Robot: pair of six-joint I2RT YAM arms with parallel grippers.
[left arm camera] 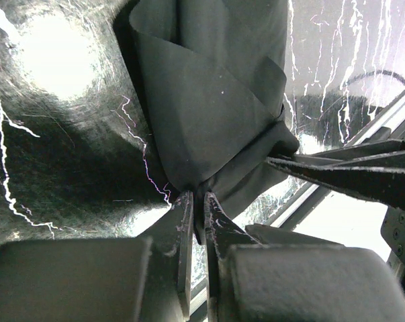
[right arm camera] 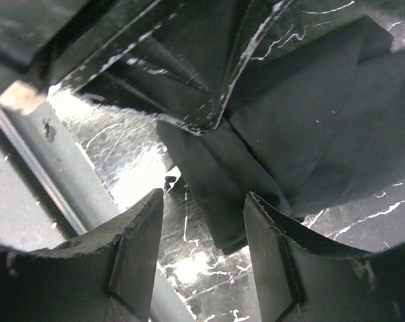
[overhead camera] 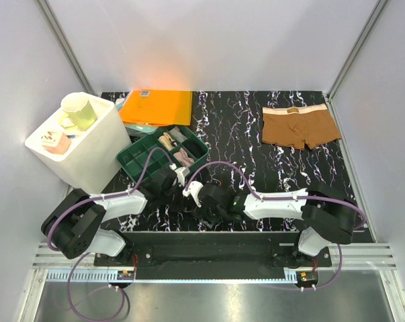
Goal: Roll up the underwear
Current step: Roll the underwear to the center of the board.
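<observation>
The black underwear (left arm camera: 209, 100) lies folded on the dark marbled mat near the front edge; in the top view the grippers mostly hide it. My left gripper (left arm camera: 197, 196) is shut on a bunched edge of it, and shows in the top view (overhead camera: 174, 180). My right gripper (right arm camera: 203, 198) is open, its jaws either side of a folded corner of the black underwear (right arm camera: 222, 194) without closing on it; it also shows in the top view (overhead camera: 201, 196). The right fingers (left arm camera: 336, 171) touch the fabric in the left wrist view. The brown underwear (overhead camera: 299, 126) lies flat at the back right.
A white bin (overhead camera: 88, 151) holding a cup (overhead camera: 80, 111) stands at the left. A green divided tray (overhead camera: 138, 161) with rolled items sits beside it, with an orange folder (overhead camera: 156, 107) behind. The metal rail (overhead camera: 209, 258) runs along the front edge.
</observation>
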